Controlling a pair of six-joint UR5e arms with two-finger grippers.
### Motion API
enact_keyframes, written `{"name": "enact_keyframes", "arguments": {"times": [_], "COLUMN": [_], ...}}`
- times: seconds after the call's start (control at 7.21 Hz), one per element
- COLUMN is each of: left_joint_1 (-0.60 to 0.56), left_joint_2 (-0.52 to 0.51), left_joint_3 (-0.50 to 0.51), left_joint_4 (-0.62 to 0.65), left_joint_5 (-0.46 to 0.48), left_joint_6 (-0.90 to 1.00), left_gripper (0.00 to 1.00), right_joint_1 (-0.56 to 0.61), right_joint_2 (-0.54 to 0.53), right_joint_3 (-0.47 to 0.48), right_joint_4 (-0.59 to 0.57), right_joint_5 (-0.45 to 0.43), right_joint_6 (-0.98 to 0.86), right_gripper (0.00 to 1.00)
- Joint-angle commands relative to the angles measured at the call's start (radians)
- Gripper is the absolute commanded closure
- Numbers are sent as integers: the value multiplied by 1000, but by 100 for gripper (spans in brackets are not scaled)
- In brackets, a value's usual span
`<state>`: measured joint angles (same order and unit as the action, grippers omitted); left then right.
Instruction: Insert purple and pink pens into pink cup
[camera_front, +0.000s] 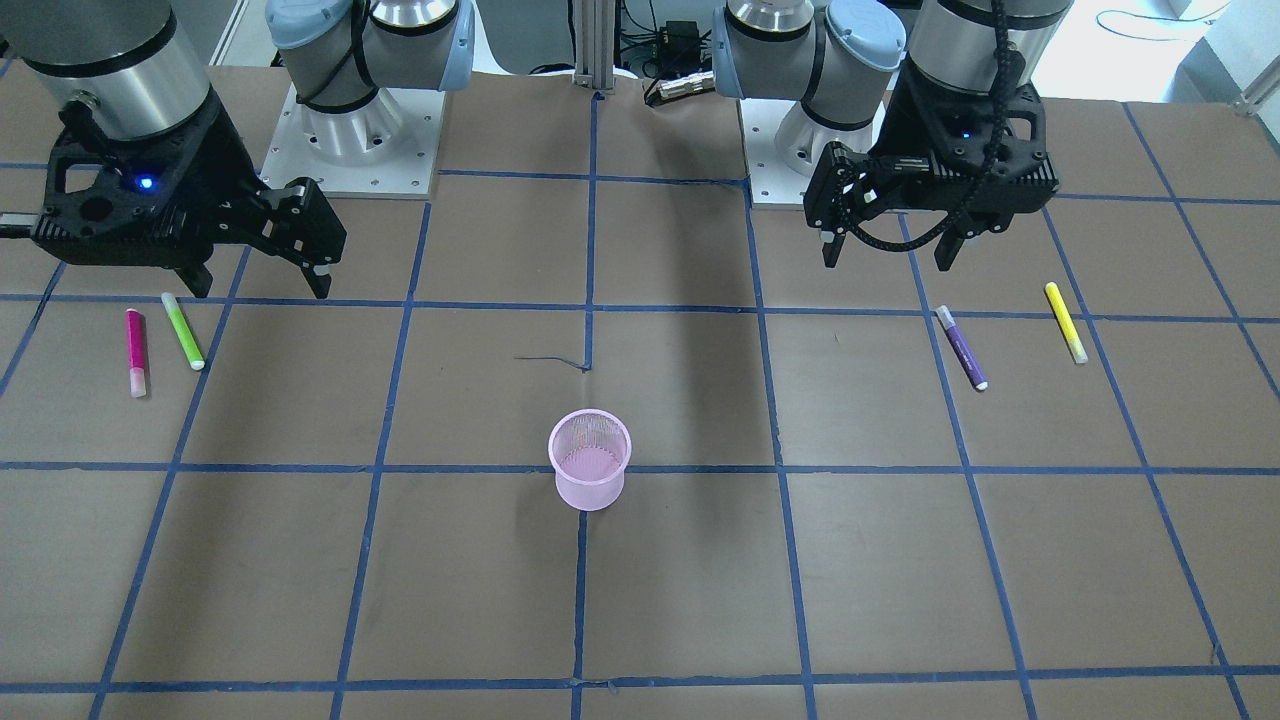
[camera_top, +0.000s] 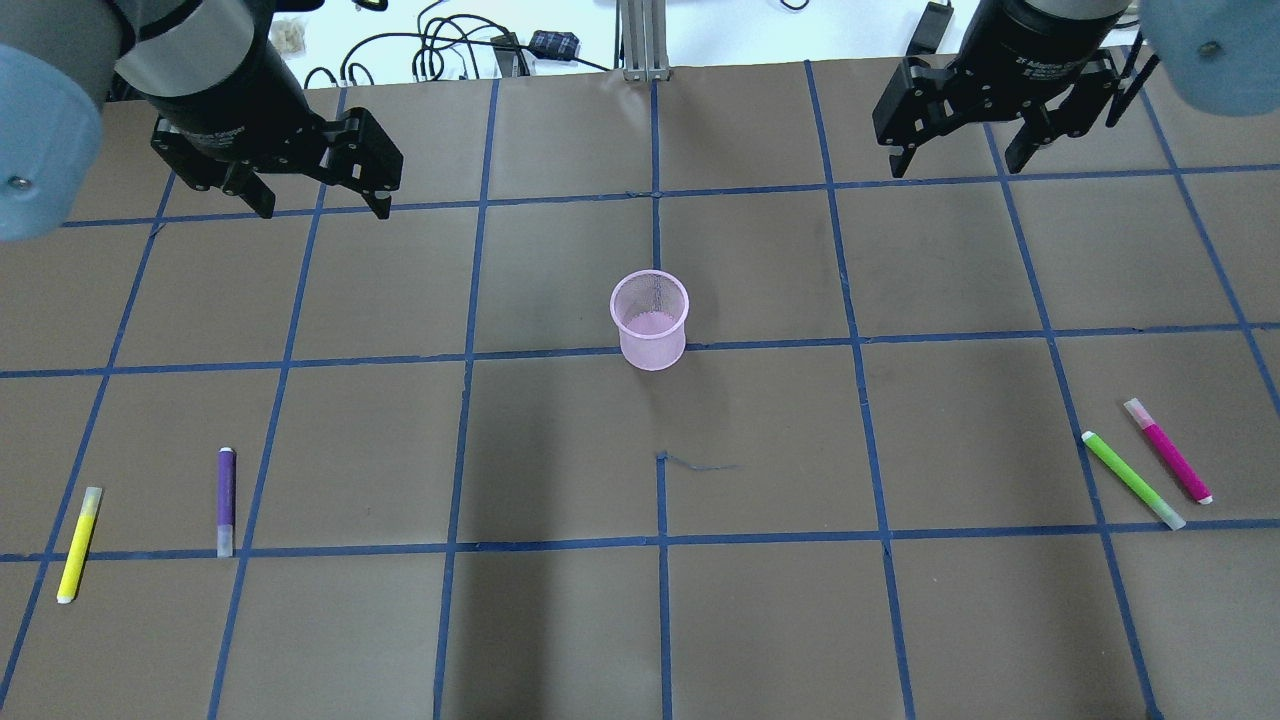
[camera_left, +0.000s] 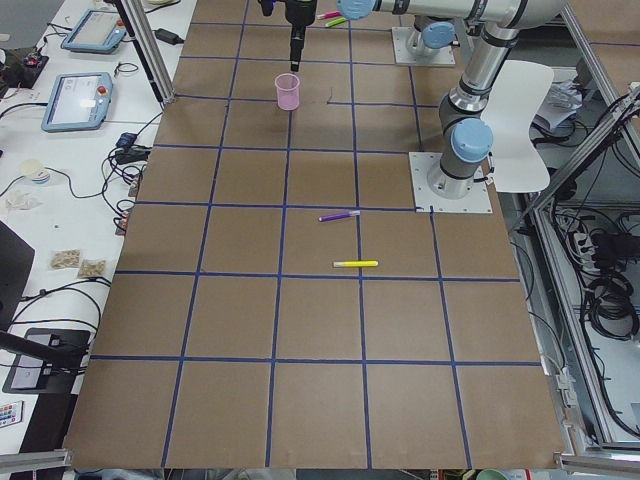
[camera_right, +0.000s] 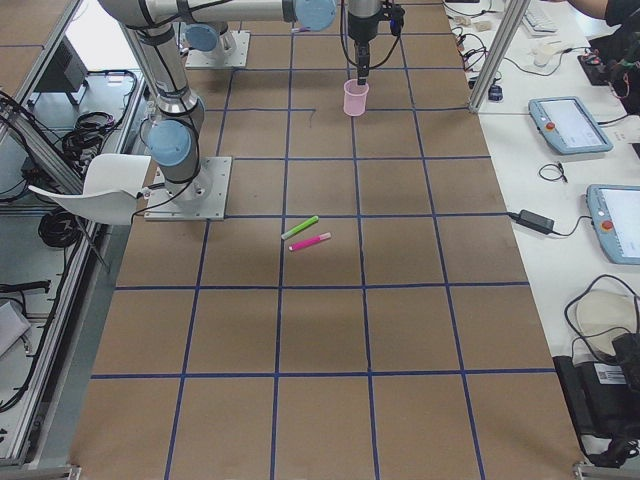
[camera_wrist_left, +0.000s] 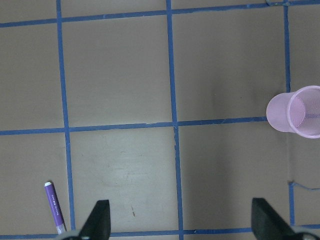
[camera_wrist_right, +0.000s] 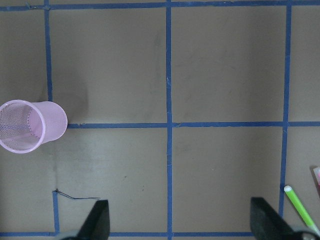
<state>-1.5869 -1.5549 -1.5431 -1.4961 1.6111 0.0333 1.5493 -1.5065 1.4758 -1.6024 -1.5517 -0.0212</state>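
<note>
The pink mesh cup (camera_top: 650, 320) stands upright and empty near the table's middle. The purple pen (camera_top: 226, 500) lies flat on my left side, next to a yellow pen (camera_top: 78, 543). The pink pen (camera_top: 1168, 463) lies flat on my right side, beside a green pen (camera_top: 1133, 480). My left gripper (camera_top: 324, 210) is open and empty, raised above the table, far from the purple pen. My right gripper (camera_top: 953, 170) is open and empty, raised, far from the pink pen. The left wrist view shows the purple pen (camera_wrist_left: 54, 214) and the cup (camera_wrist_left: 295, 111). The right wrist view shows the cup (camera_wrist_right: 31, 125).
The green pen (camera_wrist_right: 300, 207) shows in the right wrist view, with the pink pen's tip at the edge. The table is brown with a blue tape grid (camera_top: 660, 350). Cables lie beyond the far edge. The arm bases (camera_front: 350, 140) stand at the robot's side.
</note>
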Motion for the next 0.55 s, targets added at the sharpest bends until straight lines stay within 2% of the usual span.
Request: {"name": "enact_keyframes", "arguments": {"times": [0.0,0.42], "left_joint_1": [8,10], "left_joint_2": [2,2], "left_joint_3": [-2,-6], "left_joint_4": [5,2], "left_joint_5": [4,4], "left_joint_6": [0,0], "left_gripper": [0,0], "right_joint_1": [0,0], "right_joint_2": [2,2], "right_joint_3": [0,0], "right_joint_4": [-1,-1], "right_joint_5": [-1,-5], "right_joint_6": [-3,-6], "right_gripper": [0,0]}}
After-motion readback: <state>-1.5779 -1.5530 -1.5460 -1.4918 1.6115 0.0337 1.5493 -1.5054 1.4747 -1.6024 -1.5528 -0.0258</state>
